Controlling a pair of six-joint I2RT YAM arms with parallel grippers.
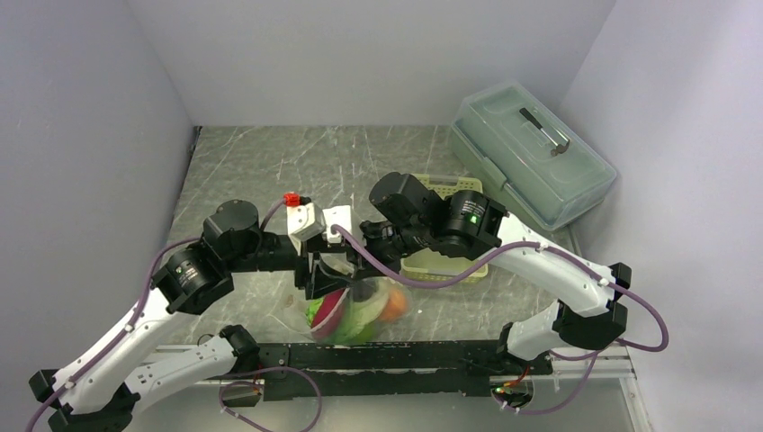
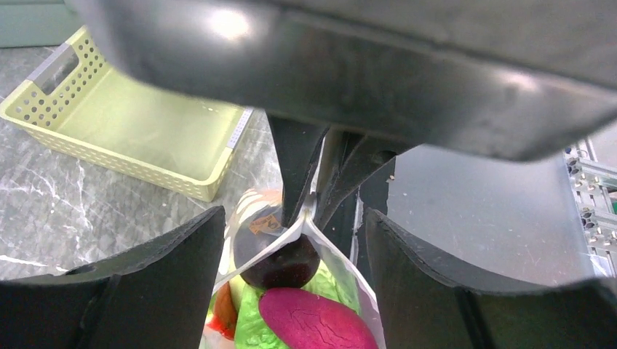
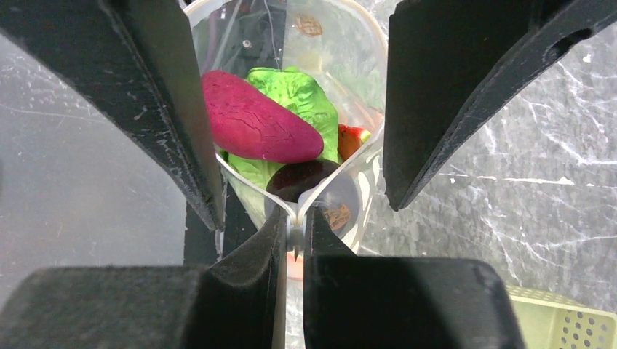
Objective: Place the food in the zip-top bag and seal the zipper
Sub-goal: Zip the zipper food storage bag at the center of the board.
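Scene: two robot arms meet over a grey marbled surface, working on a filled bag near its front edge.
Zip-top bag: a clear, soft pouch between the two arms, just in front of their wrists, with its mouth facing up towards them.
Food: inside the bag are a magenta long piece, leafy green lettuce, a dark maroon ball and a bit of orange-red. No food shows outside the bag.
Zipper: a thin whitish strip along the mouth. The two lips meet at one point and spread apart in a V beyond it, so sealing looks unfinished.
Right gripper: the jaws are pressed together on the bag's mouth edge, right where the lips meet.
Left gripper: the jaws stand wide apart, one on each side of the bag's mouth, and grip nothing.
Handling: the film looks thin, limp and slippery, and the light load would probably sag and shift if lifted.
Where to hold: the stiffer zipper strip seems the best grip, pinched flat while one end is held.
Nearby: a pale green slotted basket sits just behind, and a translucent lidded box is well apart at the back right.
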